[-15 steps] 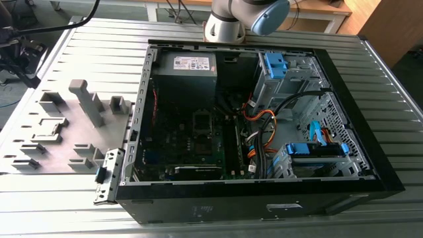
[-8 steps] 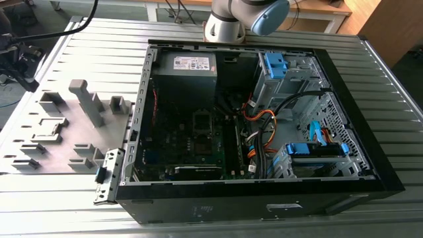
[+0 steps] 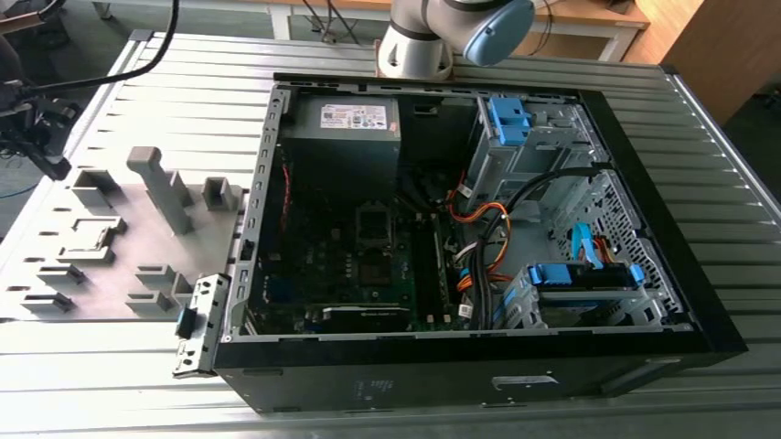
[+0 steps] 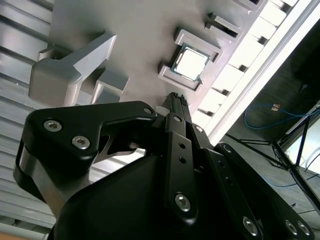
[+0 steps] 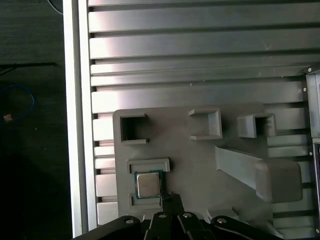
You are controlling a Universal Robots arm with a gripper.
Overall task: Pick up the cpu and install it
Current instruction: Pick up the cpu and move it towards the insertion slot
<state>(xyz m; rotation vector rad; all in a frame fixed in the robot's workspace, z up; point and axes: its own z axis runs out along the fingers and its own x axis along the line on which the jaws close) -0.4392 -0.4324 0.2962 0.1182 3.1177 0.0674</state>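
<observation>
Your cpu [image 5: 148,185] lies flat, silver top up, in its small nest on the grey fixture plate [image 5: 200,165]. It sits between two low bracket walls on the side of the plate nearest the desk's edge rail. In the second wrist view you see the same chip [image 4: 190,63] framed by those brackets, and nothing is gripping it.

Your gripper [image 5: 170,199] hangs well above the plate, its tip roughly over the cpu. It is not touching the chip. In both wrist views the fingers look pressed together into a single narrow tip [image 4: 175,97] with nothing pinched between them.

On the plate, well apart from the cpu, stands a tall grey post [image 5: 260,175] with several empty bracket nests around it.

In the exterior view, the plate [image 3: 123,265] lies on the slatted metal desk [image 3: 183,73], toward the desk's edge on the exterior view's left. The open computer case [image 3: 683,302] lies on its side just beside the plate and takes up the middle of the desk. Its motherboard [image 3: 354,265] is exposed inside, with orange and black cables running near it.
</observation>
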